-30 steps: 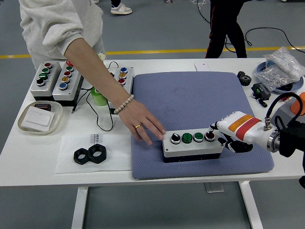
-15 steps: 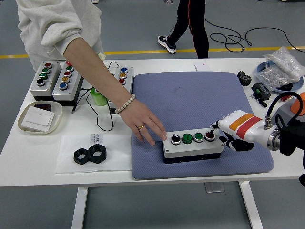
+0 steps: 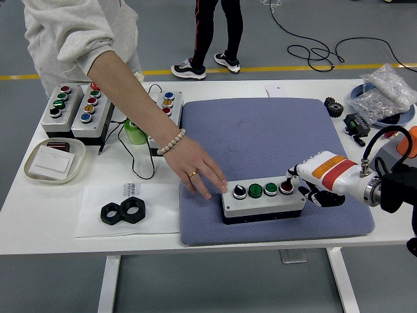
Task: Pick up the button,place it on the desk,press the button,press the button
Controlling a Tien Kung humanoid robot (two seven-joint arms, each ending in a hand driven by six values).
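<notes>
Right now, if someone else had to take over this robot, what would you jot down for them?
Right hand: at the button box's right end, a fingertip at the red button; whether it is pressed, I cannot tell.
Left hand: out of view.
Button box: already set down on the blue mat.
A person's hand rests at the box's left end.
Left: finish the button presses.

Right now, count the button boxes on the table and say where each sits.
4. One on the blue mat near the right hand: box. Three at far left, and, partly hidden behind the person's arm.
</notes>
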